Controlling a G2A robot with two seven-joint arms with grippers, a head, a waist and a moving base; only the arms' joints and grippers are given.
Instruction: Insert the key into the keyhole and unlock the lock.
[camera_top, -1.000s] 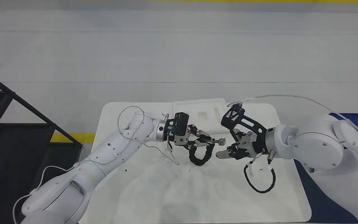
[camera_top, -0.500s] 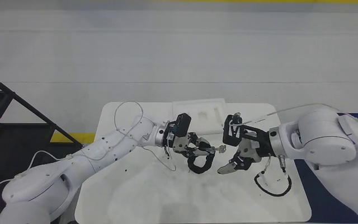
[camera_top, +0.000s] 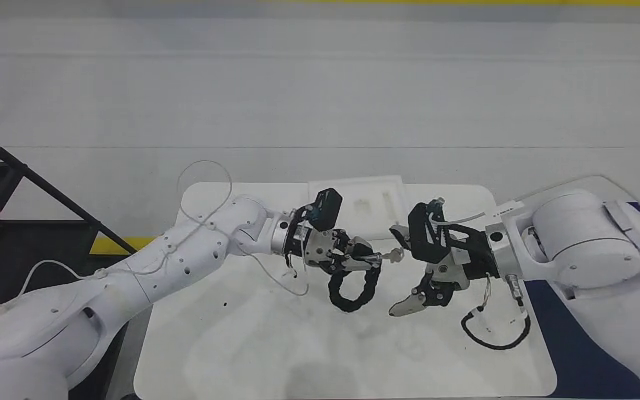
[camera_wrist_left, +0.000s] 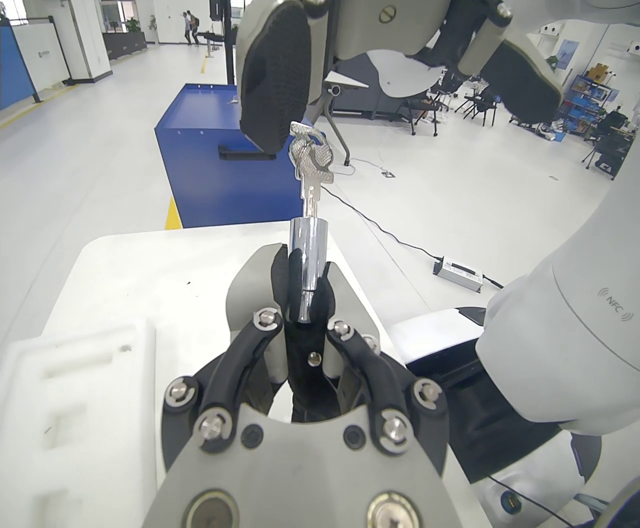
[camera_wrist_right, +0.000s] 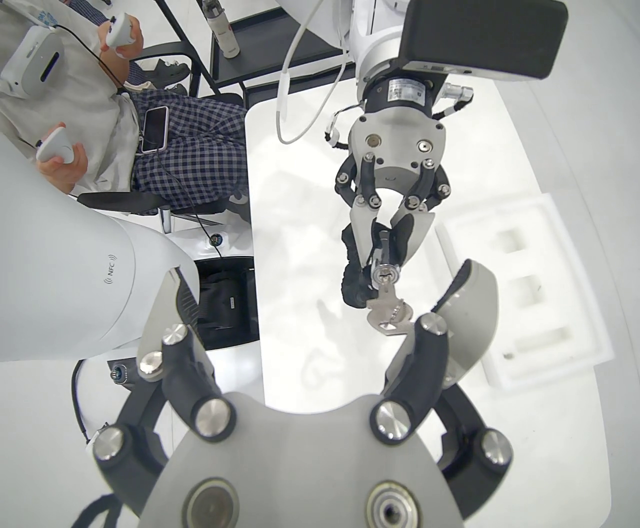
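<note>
The left claw (camera_top: 345, 258) is clamped narrow on a cable lock (camera_top: 352, 280), pinching its chrome cylinder (camera_wrist_left: 307, 255) between the two black pads, so that the lock hangs in the air above the middle of the white worktop (camera_top: 300, 350). From the top view, the lock's black cable (camera_top: 350, 292) hangs in a loop below the claw toward the near side of the worktop. The cylinder points away from the left claw (camera_wrist_left: 304, 280) toward the right arm, and a silver key (camera_wrist_left: 312, 170) sits with its blade in the keyhole (camera_wrist_right: 384, 272) at the cylinder's end. The key's head and a small ring of further keys stand out beyond it. The right claw (camera_top: 403, 270) faces the lock head-on with its jaws spread wide, holding nothing, one finger on each side of the key (camera_wrist_right: 387, 312). In the left wrist view, the dark pad of one of the right claw's fingers (camera_wrist_left: 272, 75) lies just beside the key ring; whether they touch cannot be told. The other finger stands well clear. A white foam tray (camera_top: 365, 200) with rectangular recesses lies at the far edge of the worktop, behind both claws.
</note>
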